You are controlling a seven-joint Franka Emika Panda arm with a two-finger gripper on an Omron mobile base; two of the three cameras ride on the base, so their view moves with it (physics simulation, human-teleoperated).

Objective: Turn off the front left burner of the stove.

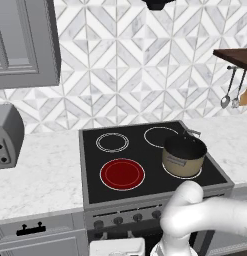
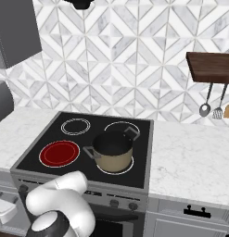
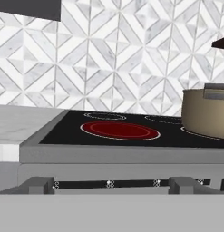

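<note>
1. Your front left burner sits at the near left corner of the stove. Its disc glows red inside two concentric white rings. It's round, so no long axis and no heading; it lies flat in the glass.
2. The stove top is flat glossy black glass in a grey metal frame, wider than deep, long side parallel to the counter edge. The grey front panel carries a row of small dark round knobs, facing you.
3. Other burners: a smaller double-ring circle behind the red one, dark; a thin single ring at back right, dark.
4. A tan pot with a dark inside and side handles stands on the front right ring, just beside the red burner and apart from it.
5. Gripper: fingers are spread fully apart and hold nothing. In the hand view the camera sits low, level with the stove's front edge, looking across the glass. The red burner lies ahead and above the panel, well apart from the fingers; the panel markings show as small specks in a dark strip low in that view.
6. White marble-look counter flanks the stove on both sides. The back wall is grey-and-white chevron tile.
7. A grey toaster is on the left counter. Utensils hang under a dark wood shelf at right.
</note>
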